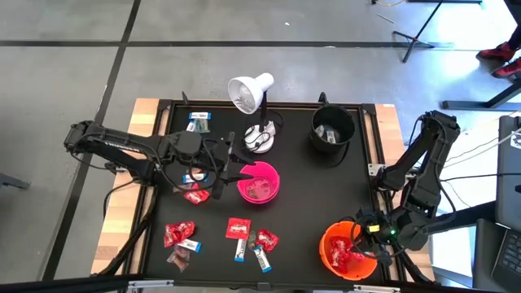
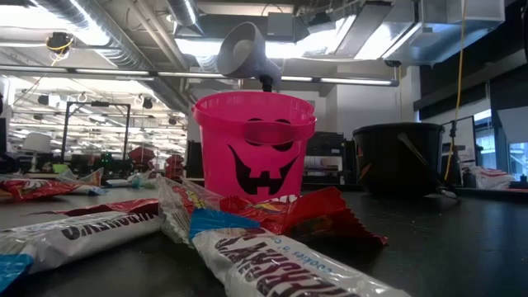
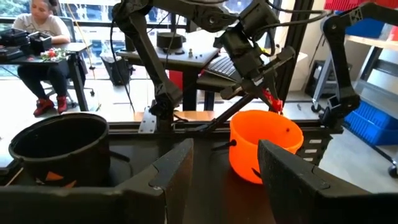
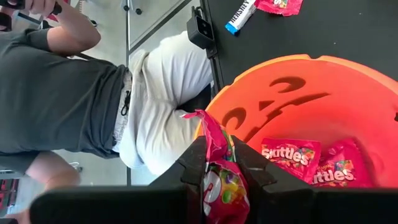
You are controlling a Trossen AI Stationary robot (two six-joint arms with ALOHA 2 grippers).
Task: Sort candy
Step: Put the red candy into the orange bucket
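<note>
My right gripper hangs over the orange bucket at the table's near right, shut on a red candy packet. More red packets lie inside that bucket. My left gripper stands open and level beside the pink bucket, with nothing between its fingers. Loose candy lies flat on the black table: red packets, white-and-blue bars and a dark brown one. A black bucket stands at the far right. My right gripper pinches the red packet between its two fingers; the packet's crumpled end sticks out past the fingertips. The fingers slant down from above the bucket. The packet is lifted clear, above the bucket's opening.
A white desk lamp stands at the far middle, close to the pink bucket. More bars lie at the far left and under my left arm. A person stands off the table's near edge beside the orange bucket.
</note>
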